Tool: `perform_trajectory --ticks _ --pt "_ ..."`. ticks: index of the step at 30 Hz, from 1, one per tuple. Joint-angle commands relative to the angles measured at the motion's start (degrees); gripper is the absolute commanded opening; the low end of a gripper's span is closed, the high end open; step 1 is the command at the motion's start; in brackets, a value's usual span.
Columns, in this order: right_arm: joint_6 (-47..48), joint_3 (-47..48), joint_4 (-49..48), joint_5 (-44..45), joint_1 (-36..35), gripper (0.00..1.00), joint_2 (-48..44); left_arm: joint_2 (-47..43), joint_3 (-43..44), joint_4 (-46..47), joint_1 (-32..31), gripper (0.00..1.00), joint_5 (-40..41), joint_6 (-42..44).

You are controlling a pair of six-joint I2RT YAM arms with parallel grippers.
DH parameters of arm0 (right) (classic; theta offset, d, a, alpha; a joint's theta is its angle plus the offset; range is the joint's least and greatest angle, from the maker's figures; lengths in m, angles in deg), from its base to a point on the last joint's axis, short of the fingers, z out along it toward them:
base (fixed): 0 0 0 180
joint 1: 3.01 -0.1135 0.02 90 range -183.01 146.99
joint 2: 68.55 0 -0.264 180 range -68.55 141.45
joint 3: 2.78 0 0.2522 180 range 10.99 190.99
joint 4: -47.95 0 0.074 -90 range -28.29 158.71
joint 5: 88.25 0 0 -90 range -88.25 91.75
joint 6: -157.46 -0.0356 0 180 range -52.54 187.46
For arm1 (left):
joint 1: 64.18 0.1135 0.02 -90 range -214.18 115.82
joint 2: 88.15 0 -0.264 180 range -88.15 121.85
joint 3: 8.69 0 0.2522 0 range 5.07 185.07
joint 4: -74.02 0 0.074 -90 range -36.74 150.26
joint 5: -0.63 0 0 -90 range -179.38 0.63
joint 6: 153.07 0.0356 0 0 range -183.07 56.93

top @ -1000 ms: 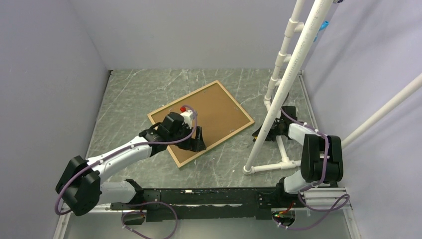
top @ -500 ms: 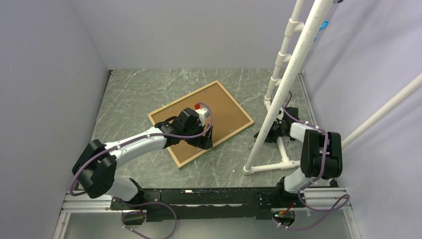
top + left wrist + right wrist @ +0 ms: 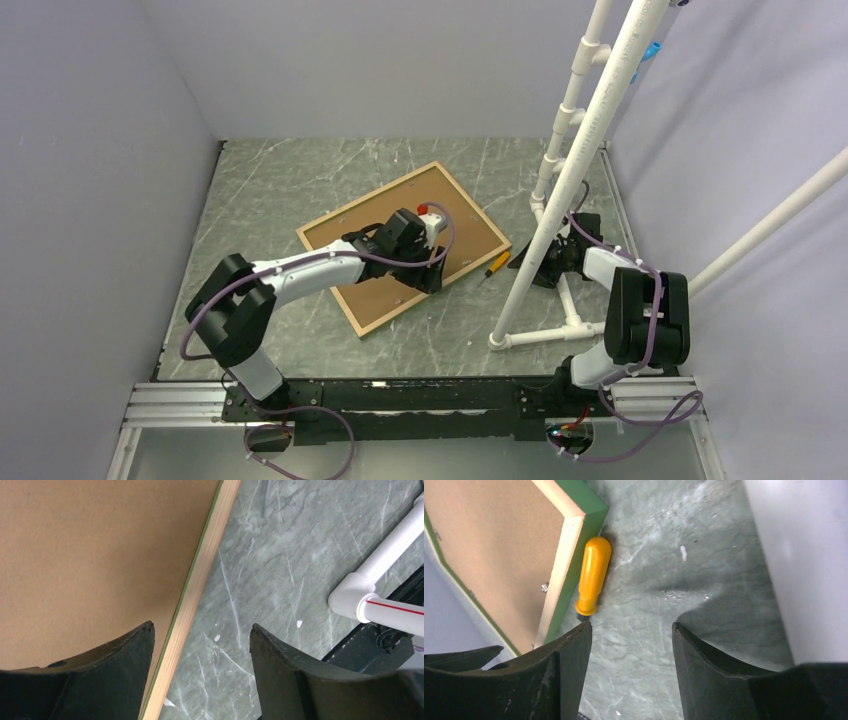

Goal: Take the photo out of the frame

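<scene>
lying face down, the frame still holds its backing board, photo unseen; left pincer and right pincer gape empty.

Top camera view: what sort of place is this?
Probably a lab robot cell: grey walls around a marbled tabletop, left arm and right arm bolted to a rail, white PVC pipe stand.

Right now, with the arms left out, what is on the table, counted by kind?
Green picture frame with light wood rim, face down: 1
Brown backing board set in it: 1
Orange-handled tool beside the frame's corner: 1
White plastic pipe stand: 1
Total: 4
</scene>
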State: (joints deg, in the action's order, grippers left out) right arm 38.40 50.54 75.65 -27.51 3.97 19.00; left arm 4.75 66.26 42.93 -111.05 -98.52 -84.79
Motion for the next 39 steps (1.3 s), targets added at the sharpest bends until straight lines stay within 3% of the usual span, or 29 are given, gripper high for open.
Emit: perform_trajectory --ticks 1,14,19,25,34,37,39 --pt "3.6 -1.3 2.5 10.4 0.4 0.63 -2.2 3.2 4.5 -0.6 -1.2 0.71 1.3 4.1" --pt "2.8 -3.2 -4.5 -2.0 -2.8 0.64 -5.9 12.2 10.3 -1.8 -3.3 0.59 2.7 6.3" --pt "2.5 -2.7 -5.6 -3.6 -3.0 0.56 -8.0 14.6 12.2 -3.6 -6.4 0.49 9.7 7.5" --pt "1.8 -3.0 -6.7 -4.2 -3.4 0.53 -8.7 15.7 12.1 -3.2 -9.7 0.37 20.2 8.9" --pt "-0.4 -4.0 -9.4 -4.5 -4.6 0.56 -7.7 18.7 12.8 -3.4 -12.9 0.29 24.8 10.2" --pt "-2.8 -4.0 -11.5 -7.1 -4.5 0.6 -6.9 19.1 12.6 -3.4 -13.0 0.19 25.3 10.4" --pt "-5.1 -4.1 -13.5 -9.4 -4.4 0.61 -6.1 18.9 12.6 -4.0 -13.1 0.05 26.3 10.7"
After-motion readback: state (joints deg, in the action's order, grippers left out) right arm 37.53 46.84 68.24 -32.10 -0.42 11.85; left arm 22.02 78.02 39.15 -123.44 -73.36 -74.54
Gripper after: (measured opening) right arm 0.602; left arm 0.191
